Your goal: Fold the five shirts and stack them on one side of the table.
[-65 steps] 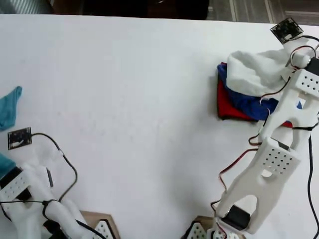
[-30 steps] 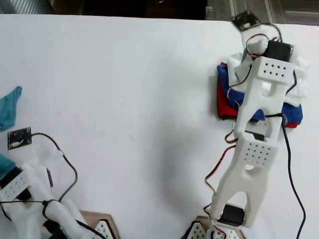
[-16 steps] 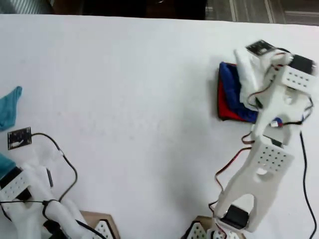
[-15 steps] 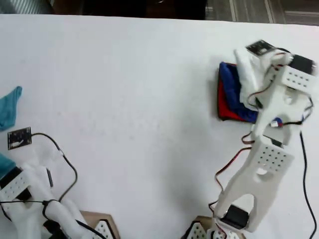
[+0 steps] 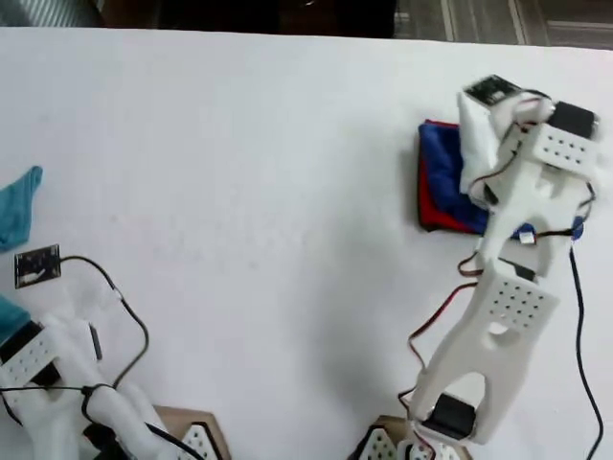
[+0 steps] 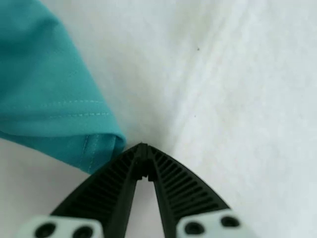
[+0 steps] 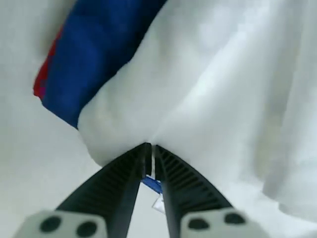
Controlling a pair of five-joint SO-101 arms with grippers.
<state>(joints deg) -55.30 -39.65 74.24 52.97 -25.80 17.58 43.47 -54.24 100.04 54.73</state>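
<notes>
Right claw (image 7: 150,151) pinched on the white shirt (image 7: 208,89) at the stack; left claw (image 6: 143,159) closed and empty beside the teal shirt (image 6: 44,84).

My right claw's jaws are drawn in to a sliver, with white fabric gathered at the tips. The white shirt lies on the blue shirt (image 7: 99,54), which lies on the red shirt (image 5: 433,216), at the right side of the counter (image 5: 239,192). My left claw's jaws are closed with nothing between them, the tips just beside the teal shirt's hem at the counter's left edge.
</notes>
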